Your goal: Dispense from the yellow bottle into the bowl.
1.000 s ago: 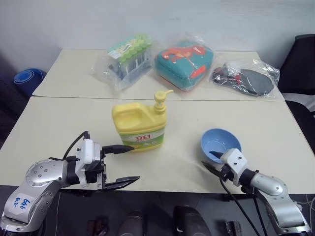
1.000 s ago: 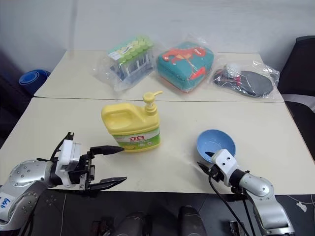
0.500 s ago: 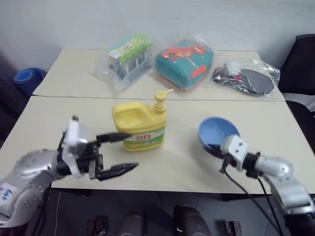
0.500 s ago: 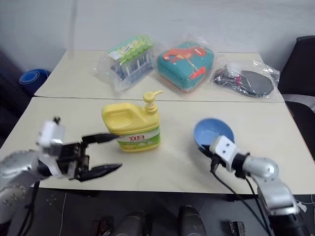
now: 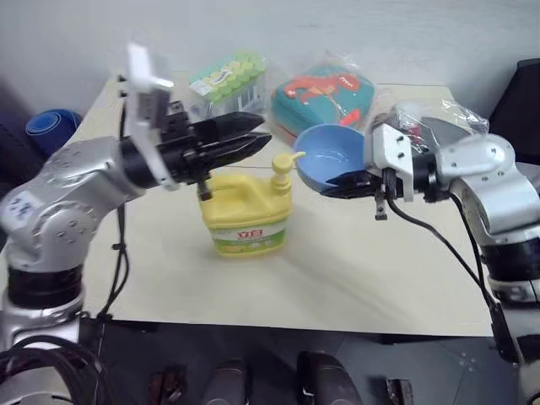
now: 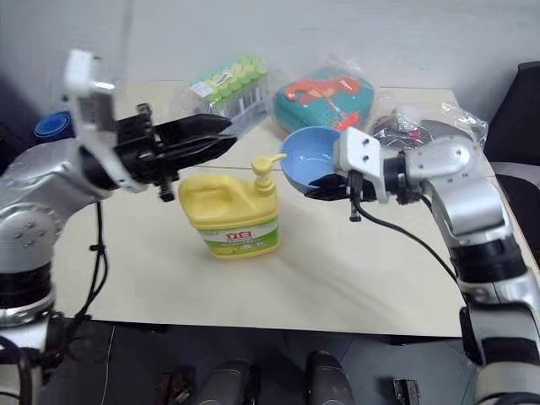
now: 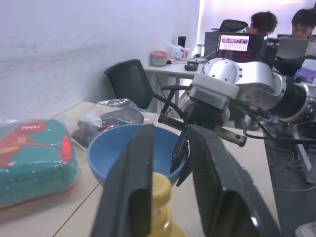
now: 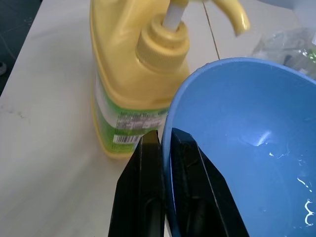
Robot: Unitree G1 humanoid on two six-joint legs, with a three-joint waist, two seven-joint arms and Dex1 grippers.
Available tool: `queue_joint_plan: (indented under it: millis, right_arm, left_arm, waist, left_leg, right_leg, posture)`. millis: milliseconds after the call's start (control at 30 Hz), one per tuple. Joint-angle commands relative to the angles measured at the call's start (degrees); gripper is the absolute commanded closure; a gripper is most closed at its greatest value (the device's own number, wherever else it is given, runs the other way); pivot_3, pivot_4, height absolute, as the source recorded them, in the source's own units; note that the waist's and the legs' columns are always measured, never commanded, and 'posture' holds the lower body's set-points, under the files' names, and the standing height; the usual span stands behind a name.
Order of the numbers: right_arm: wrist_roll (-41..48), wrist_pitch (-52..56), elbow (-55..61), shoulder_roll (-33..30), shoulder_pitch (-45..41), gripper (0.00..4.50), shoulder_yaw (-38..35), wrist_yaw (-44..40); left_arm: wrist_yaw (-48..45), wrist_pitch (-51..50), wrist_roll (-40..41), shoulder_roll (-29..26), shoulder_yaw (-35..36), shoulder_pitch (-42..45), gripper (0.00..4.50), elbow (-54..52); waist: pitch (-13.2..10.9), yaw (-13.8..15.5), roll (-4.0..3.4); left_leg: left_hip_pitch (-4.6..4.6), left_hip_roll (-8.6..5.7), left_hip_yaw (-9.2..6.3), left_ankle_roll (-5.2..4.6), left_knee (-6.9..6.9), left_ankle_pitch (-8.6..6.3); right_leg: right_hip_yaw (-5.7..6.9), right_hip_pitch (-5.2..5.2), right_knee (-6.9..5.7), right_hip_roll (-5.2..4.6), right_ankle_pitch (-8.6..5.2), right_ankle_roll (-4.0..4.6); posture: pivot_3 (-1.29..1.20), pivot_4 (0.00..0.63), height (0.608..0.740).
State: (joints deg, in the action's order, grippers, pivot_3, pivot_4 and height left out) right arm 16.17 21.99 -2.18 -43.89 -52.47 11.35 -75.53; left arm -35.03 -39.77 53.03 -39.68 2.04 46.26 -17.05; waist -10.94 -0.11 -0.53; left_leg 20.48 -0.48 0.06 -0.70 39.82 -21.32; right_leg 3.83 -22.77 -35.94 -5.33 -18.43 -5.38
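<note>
Yellow bottle (image 5: 245, 211) stands upright on the cream table (image 5: 354, 270), centre-left of the head frame, pump spout (image 5: 291, 158) pointing right. Green-white label near its base carries red characters; I can't read them reliably. A barcode panel shows on the side in the right wrist view. Right gripper (image 5: 337, 187) is clamped on the rim of the blue bowl (image 5: 329, 156), 1 finger inside and 1 outside per the right wrist view. The bowl is held in the air, tilted, just right of the pump spout at centre frame, with a few droplets inside. Left gripper (image 5: 253, 135) sits above the bottle in the upper-centre of the frame, pointing right. Its 2 fingers (image 7: 133, 197) are nearly together with a narrow gap, gripping nothing, pump head visible below between them. At the back, upper frame: bagged rack of green-capped tubes (image 5: 224, 80), bagged teal pouch (image 5: 325, 93) with an orange dinosaur print, and a bagged dark item (image 5: 439, 118) at right. Left wrist view shows 2 people at desks in the upper right.
</note>
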Motion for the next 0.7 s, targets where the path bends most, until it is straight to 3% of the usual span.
queue_joint_plan:
  millis: [33,700]
  right_arm:
    - [-0.4,0.8,-1.3,0.5,-3.6,4.5,0.6,-2.0]
    - [-0.4,2.6,-1.2,2.0,-5.1,4.5,0.2,-1.7]
  left_arm:
    - [0.2,-0.6,-3.4,2.2,-1.7,2.7,4.47,1.7]
    - [2.2,-12.9,-10.8,8.5,-5.7,4.0,4.47,5.3]
  waist:
    - [0.0,0.0,0.0]
    - [0.0,0.0,0.0]
  left_leg:
    - [0.01,0.0,-0.02,0.0,0.0,0.0]
    - [0.05,0.0,-0.12,0.01,0.14,0.0]
  right_leg:
    - [0.02,0.0,0.01,0.0,0.0,0.0]
    - [0.09,0.0,-0.07,-0.05,0.0,-0.01]
  posture:
    - [0.0,0.15,0.74]
    - [0.0,0.15,0.74]
